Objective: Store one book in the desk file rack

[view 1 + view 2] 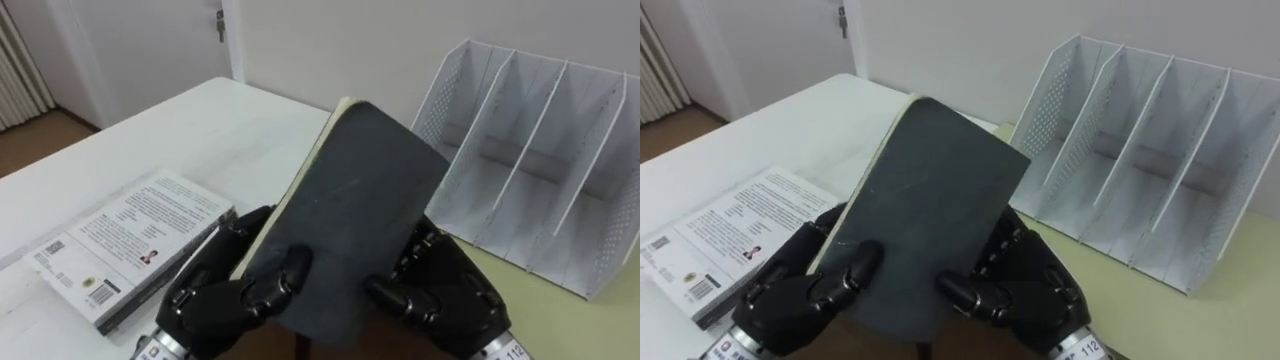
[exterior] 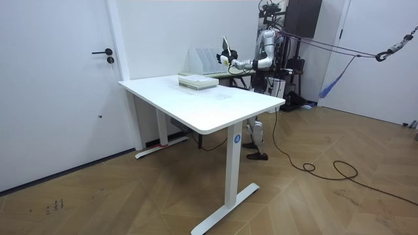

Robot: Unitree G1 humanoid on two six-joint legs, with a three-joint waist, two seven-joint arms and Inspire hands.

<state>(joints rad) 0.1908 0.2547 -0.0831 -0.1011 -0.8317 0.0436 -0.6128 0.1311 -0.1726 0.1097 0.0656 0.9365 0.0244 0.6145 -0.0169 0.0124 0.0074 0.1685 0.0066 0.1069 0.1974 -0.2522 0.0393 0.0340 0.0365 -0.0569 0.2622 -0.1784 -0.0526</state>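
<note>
One dark book (image 1: 350, 210) — tilted, clasped in left robot hand (image 1: 213, 292), right robot hand (image 1: 452, 292) open beside it.

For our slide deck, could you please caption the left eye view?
Left hand holds a dark book before the white file rack.

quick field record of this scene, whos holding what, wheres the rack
held item: dark book, raised, tilted, cover facing camera
left hand: curled on the book's lower left edge
right hand: open at its lower right edge
file rack: white, ahead to the right, visible slots empty
second book: lying flat on the white table, to the left
task state: book not yet in the rack
</note>
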